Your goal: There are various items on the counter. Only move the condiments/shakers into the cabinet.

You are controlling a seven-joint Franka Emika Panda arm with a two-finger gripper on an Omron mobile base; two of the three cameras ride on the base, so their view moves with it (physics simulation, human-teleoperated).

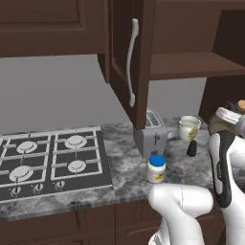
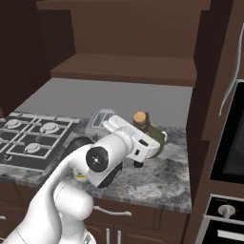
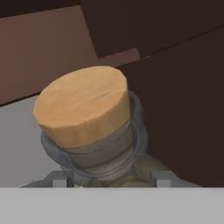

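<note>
The hand (image 2: 143, 155) is part-closed, pinching the olive-brown bottle (image 2: 153, 134) up by its neck, at the right end of the counter (image 2: 162, 181) under the open cabinet (image 2: 125, 69). The bottle leans a bit, cork (image 3: 83, 105) on top of a thin neck. The blue-lidded jar (image 1: 156, 168), black shaker (image 1: 192, 148), mug (image 1: 189, 128) and toaster (image 1: 150, 133) sit just to the left.
</note>
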